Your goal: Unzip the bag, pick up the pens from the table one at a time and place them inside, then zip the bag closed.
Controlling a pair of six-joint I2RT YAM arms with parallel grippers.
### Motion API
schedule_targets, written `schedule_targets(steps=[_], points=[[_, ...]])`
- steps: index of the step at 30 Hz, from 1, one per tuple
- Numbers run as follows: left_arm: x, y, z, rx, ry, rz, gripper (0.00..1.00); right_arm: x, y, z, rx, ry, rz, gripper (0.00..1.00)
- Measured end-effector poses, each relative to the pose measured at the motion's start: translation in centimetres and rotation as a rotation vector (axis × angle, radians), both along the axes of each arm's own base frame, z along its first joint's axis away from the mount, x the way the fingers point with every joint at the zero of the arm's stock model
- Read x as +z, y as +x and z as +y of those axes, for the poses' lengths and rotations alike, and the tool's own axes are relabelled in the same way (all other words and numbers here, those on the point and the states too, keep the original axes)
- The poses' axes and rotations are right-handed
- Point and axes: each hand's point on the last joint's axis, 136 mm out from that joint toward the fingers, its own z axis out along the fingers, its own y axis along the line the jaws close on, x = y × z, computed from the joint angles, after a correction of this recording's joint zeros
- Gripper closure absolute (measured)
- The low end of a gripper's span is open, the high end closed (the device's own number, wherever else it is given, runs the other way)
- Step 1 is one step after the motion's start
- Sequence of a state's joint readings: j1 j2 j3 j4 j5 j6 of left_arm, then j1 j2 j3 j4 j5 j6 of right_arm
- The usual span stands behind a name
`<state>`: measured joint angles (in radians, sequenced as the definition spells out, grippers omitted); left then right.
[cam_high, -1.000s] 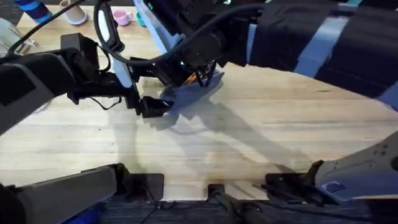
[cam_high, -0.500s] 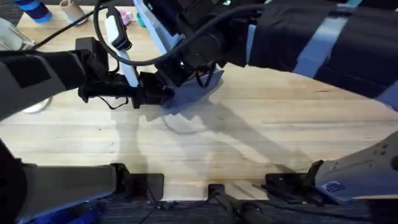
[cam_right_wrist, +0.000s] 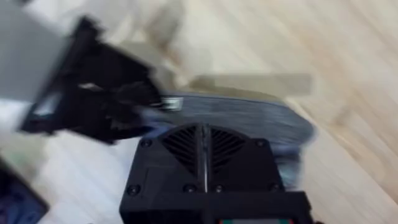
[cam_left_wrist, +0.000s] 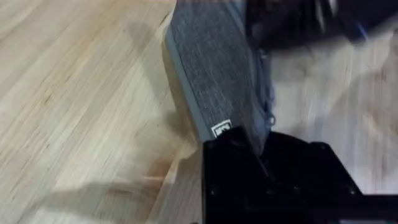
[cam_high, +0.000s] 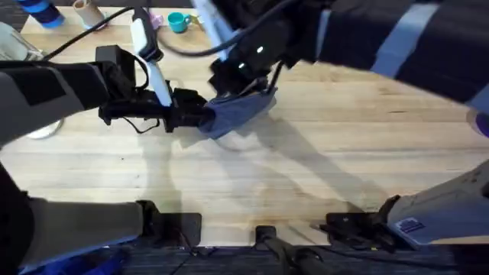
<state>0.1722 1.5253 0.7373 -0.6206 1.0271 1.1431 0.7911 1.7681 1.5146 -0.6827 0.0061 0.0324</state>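
The blue-grey bag is held up off the table, stretched between both grippers. My left gripper is shut on its left end; in the left wrist view the bag runs away from my gripper, clamped on the end by its small white label. My right gripper is shut on the bag's far edge. In the right wrist view its fingers are pressed together on the bag's upper edge, with the left gripper holding the other end. The pens are out of view.
Along the table's far edge stand a teal cup, a pink cup, a paper cup and a blue bottle. A white dish lies at the left edge. Bare wood spreads in front of and right of the bag.
The left gripper closed on the bag's left end and then held still. The right gripper moved back and to the right along the bag, and the bag is now drawn out.
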Motion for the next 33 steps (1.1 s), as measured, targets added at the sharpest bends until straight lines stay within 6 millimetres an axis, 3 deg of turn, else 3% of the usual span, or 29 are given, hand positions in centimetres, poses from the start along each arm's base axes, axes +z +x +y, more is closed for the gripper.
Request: schedule_targets(steps=[6, 11, 16, 21, 24, 25, 31, 33], points=[[-0.2, -0.1, 0.0, 0.001, 0.005, 0.005, 0.958, 0.0, 5.2, -6.4, -0.145, -0.037, -0.026, 0.967], [-0.2, -0.1, 0.0, 0.001, 0.006, 0.005, 0.958, 0.0, 7.6, -10.2, -0.227, -0.034, -0.015, 0.967], [-0.2, -0.1, 0.0, 0.001, 0.005, 0.006, 0.958, 0.0, 8.4, -11.8, -0.258, -0.008, 0.002, 0.968], [-0.2, -0.1, 0.0, 0.001, 0.005, 0.006, 0.958, 0.5, 7.8, -11.2, -0.236, 0.011, 0.011, 0.968], [-0.2, -0.1, 0.1, 0.001, 0.006, 0.006, 0.958, 2.1, 6.6, -10.6, -0.212, 0.027, -0.005, 0.968], [-0.2, -0.1, 0.1, 0.001, 0.006, 0.006, 0.958, 2.9, 6.0, -10.4, -0.203, 0.037, -0.014, 0.92], [-0.2, -0.1, 0.1, 0.001, 0.006, 0.006, 0.958, 8.1, 1.8, -9.9, -0.134, 0.085, -0.069, 0.058], [-0.2, -0.1, 0.1, 0.001, 0.006, 0.006, 0.958, 9.1, 0.5, -9.9, -0.114, 0.091, -0.079, 0.008]])
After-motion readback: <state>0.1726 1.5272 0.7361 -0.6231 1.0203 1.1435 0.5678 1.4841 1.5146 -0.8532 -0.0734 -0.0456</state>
